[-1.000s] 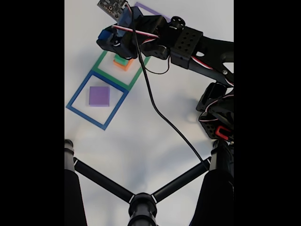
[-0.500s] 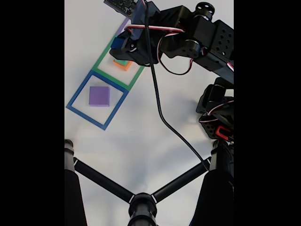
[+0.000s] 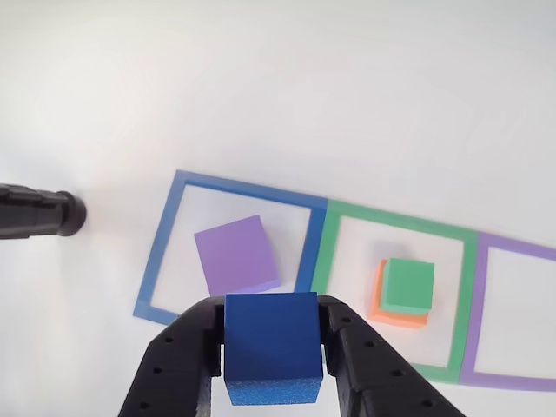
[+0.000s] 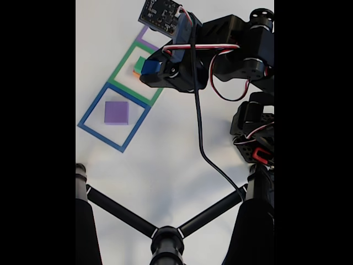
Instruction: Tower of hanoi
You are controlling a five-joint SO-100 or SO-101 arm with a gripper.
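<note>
My gripper (image 3: 272,352) is shut on a dark blue cube (image 3: 272,346), held in the air above the white table. In the fixed view the same blue cube (image 4: 150,67) hangs between the black fingers of the gripper (image 4: 150,68) over the green square outline (image 4: 122,65). A flat purple block (image 3: 236,254) lies inside the blue square outline (image 3: 170,230). A small green block (image 3: 408,284) sits on a larger orange block (image 3: 380,308) inside the green square outline (image 3: 325,248). A purple square outline (image 3: 480,304) lies to the right.
A black rod end (image 3: 43,214) pokes in from the left of the other view. A black tripod-like stand (image 4: 165,234) fills the lower part of the fixed view. The arm's base and cable (image 4: 255,138) stand at the right.
The arm has lifted and drawn back to the right with the blue cube, still partly hiding the green-on-orange stack in the fixed view. The purple block has not moved.
</note>
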